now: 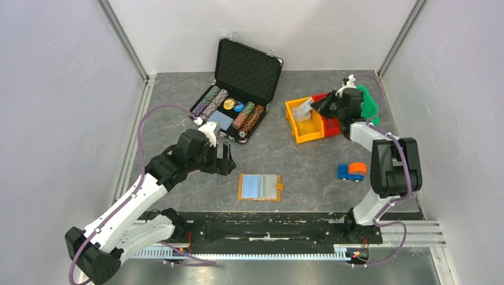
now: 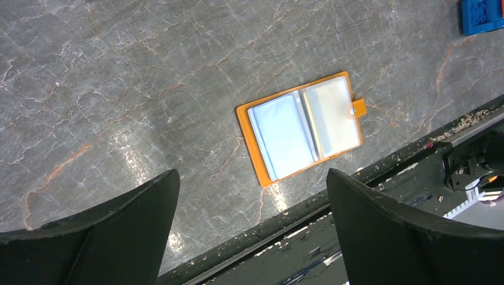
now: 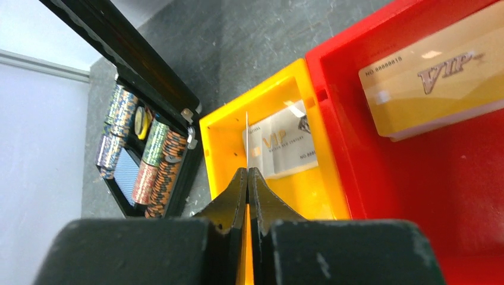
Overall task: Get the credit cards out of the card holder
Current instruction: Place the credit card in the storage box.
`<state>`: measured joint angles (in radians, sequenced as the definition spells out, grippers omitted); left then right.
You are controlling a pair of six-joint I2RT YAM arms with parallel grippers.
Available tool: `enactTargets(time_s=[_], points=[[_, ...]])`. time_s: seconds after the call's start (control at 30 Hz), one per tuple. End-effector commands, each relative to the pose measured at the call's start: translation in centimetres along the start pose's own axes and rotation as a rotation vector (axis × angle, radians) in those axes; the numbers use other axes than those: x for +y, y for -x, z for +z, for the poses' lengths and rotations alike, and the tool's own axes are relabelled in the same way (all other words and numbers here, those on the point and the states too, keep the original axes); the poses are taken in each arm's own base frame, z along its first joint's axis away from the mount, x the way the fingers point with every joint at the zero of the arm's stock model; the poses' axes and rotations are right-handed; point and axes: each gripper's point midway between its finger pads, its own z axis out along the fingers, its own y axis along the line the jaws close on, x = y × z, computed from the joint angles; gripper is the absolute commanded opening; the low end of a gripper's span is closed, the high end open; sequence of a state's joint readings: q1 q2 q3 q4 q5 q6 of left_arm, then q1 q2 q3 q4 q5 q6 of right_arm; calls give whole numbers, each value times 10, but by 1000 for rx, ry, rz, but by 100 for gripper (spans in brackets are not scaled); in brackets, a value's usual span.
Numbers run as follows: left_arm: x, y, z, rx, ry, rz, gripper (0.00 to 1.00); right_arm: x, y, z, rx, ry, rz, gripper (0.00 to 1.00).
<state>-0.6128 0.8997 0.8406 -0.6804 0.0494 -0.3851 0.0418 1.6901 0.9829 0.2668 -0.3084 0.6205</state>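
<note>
Currently the flat orange folding card holder (image 2: 358,107) lies open and face up on the grey marbled surface (image 1: 297,160), near its front edge and between the two arms. Left pocket holds a light blue plastic card (image 2: 282,139). The right pocket looks pale and glossy, and I cannot tell whether it contains a card. The left gripper (image 1: 224,160) hangs above the surface just behind and left of the holder, jaws wide apart, touching nothing. In its wrist view the holder sits between the two dark fingers (image 2: 119,231). The right gripper (image 3: 247,172) is at the far right, over a yellow plastic bin (image 3: 220,148). Its jaws are pressed together on a thin pale card (image 3: 246,139), seen edge-on as a white line rising from the fingertips. A grey-beige printed card (image 3: 285,148) rests inside the yellow bin. A gold printed card (image 3: 434,89) lies in the adjoining red plastic bin (image 3: 451,196). An open black chip case (image 1: 246,71) stands at the far centre, and a blue and orange toy block (image 1: 352,172) lies right of the holder, well apart from it.
</note>
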Motion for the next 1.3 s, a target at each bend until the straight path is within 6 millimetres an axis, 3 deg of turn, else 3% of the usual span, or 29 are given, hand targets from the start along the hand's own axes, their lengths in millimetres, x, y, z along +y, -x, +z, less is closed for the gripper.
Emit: enactTargets(time_s=[0.0,0.37,0.53,0.77,1.1,1.27], points=[[-1,16,-7,-51,0,71,100,10,16,8,-97,57,32,0],[-4,13,-5,-32,-19,69,100,2,-5,30,-54,32,62,0],[-8,13,-3,-26,-39,71,100,1,-11,39,-31,33,84,9],[-8,12,-3,-21,-40,71,100,-8,-6,38,-31,-31,52,20],[-8,12,-3,-26,-39,59,100,-8,0,42,5,-64,2,29],[-6,12,-2,-26,-23,36,100,-12,23,34,9,-171,-65,40]])
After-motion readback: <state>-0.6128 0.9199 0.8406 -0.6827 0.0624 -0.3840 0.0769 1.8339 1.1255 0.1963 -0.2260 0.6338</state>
